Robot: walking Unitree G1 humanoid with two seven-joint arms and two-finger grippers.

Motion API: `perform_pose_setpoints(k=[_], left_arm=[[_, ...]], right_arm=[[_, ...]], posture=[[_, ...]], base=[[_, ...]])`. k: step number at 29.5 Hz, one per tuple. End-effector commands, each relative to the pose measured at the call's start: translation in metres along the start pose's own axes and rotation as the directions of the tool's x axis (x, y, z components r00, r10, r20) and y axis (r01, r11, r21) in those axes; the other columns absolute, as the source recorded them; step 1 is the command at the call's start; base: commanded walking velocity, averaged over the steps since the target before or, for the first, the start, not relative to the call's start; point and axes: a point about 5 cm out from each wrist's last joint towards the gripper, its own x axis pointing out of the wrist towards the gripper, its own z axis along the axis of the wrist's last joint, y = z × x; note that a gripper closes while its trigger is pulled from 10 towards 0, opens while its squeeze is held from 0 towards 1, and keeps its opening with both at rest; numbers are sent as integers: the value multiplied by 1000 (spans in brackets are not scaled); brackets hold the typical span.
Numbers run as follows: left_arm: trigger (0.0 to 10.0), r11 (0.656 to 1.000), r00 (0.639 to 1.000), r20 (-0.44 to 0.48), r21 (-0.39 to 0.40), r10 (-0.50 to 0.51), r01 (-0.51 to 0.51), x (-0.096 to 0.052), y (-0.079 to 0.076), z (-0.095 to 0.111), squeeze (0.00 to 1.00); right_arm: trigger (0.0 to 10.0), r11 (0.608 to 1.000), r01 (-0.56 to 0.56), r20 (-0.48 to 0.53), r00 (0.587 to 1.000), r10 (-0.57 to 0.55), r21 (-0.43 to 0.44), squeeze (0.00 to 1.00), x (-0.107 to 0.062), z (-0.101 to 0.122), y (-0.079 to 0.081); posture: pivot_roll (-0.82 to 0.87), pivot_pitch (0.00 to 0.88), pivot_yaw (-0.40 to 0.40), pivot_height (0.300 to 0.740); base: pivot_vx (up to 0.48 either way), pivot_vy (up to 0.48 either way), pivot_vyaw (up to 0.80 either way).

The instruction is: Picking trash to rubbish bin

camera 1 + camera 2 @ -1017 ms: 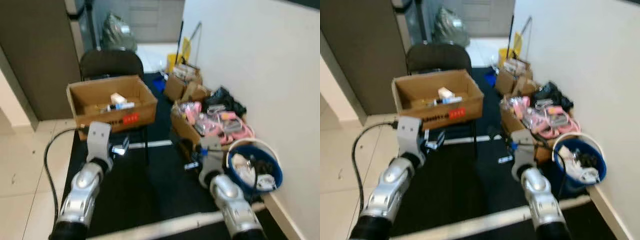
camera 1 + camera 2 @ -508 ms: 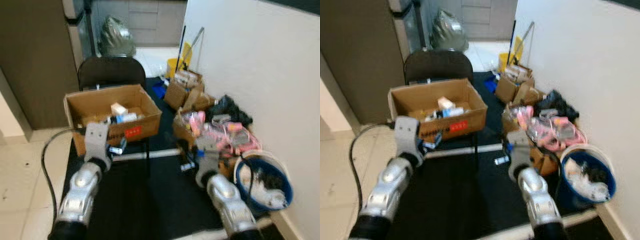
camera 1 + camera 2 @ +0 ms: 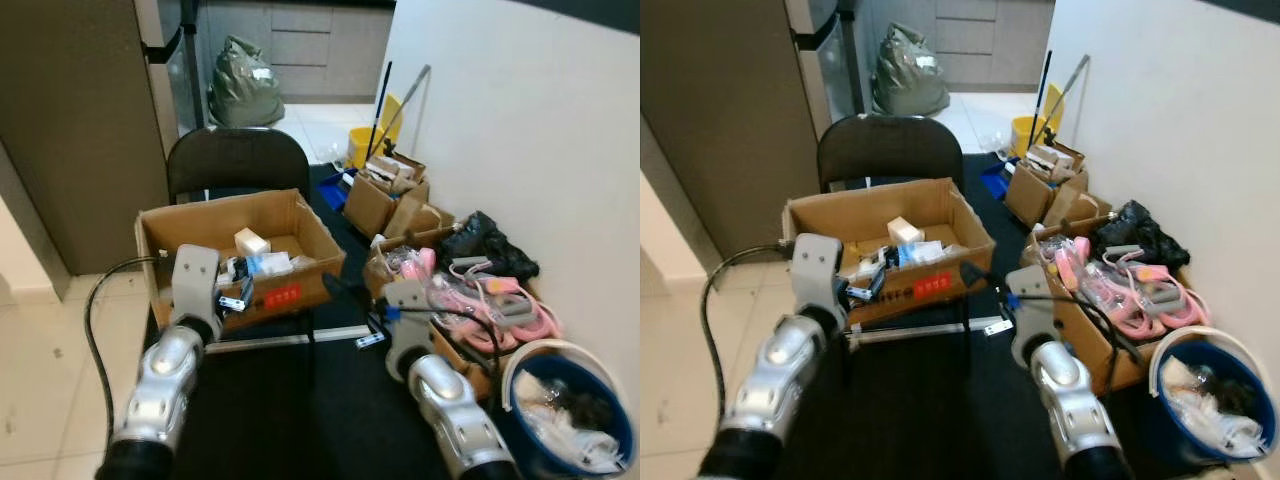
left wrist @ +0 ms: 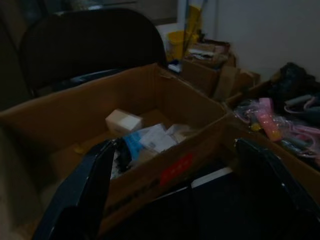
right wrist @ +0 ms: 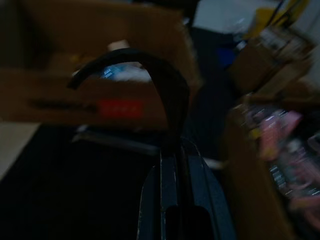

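Ahead, left gripper [image 4: 175, 195] jaws spread toward cardboard box [image 3: 310, 240]; right gripper [image 5: 172, 165] jaws pinch black strap [image 5: 165, 85].

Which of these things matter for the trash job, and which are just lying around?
For the job: blue bucket holding rubbish; black curved strip, apparently pinched in the right gripper; open left gripper; cardboard box on chair.

Lying about: pink clutter; yellow mop bucket; grey sack.

A dark mat [image 3: 330, 400] covers the floor beside pale tiles [image 3: 40, 380]. On it stands a black chair [image 3: 238, 165] bearing an open cardboard box [image 3: 240, 255] of small items. Along the wall sit smaller cartons [image 3: 385, 195], a box of pink things [image 3: 480, 300] and a blue bucket [image 3: 570, 425].
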Motion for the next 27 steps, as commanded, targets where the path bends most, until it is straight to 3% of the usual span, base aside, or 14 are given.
perform_pose_setpoints(k=[1, 27], left_arm=[[10000, 1000, 1000, -28, 9, 11, -11, -3, 4, -6, 0], [10000, 1000, 1000, -23, 6, 13, -13, -1, 4, -4, 0]], right_arm=[[10000, 1000, 8, 4, 1000, -8, 7, 0, 0, -2, 1], [10000, 1000, -7, 3, 1000, 7, 8, 0, 3, -2, 2]], posture=[[-58, 30, -56, 740], [-47, 50, -71, 740]], base=[[412, 0, 0], [411, 0, 0]])
